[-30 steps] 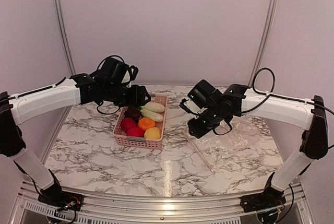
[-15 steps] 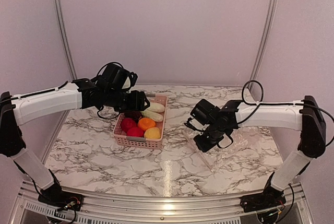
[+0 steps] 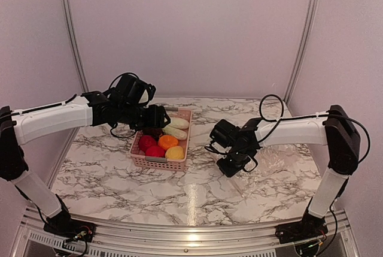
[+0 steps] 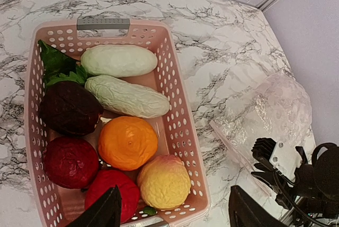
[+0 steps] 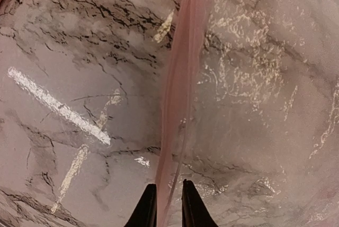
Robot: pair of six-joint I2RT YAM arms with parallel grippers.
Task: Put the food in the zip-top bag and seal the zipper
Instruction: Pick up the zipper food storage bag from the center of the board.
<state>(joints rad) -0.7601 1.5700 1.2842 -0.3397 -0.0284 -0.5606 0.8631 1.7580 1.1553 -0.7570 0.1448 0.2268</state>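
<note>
The food lies in a pink basket (image 4: 177, 126): two white oblong pieces (image 4: 119, 60), a leafy green (image 4: 55, 63), a dark purple one (image 4: 69, 108), an orange one (image 4: 127, 142), two red ones (image 4: 69, 161) and a yellow one (image 4: 164, 182). My left gripper (image 4: 172, 216) is open wide, above the basket, and holds nothing. The clear zip-top bag (image 3: 281, 161) lies flat on the table to the right. My right gripper (image 5: 168, 208) is down at the bag's mouth. Its fingers stand narrowly apart, with the zipper strip (image 5: 183, 79) between them.
The basket (image 3: 160, 162) stands left of centre on the marble table (image 3: 119, 173). The bag (image 4: 265, 110) lies close to the basket's right side. My right gripper (image 4: 270, 163) shows at the bag's near corner in the left wrist view. Walls close the back and sides.
My right gripper has come down onto the bag's mouth edge. My left gripper has shifted slightly over the basket.
</note>
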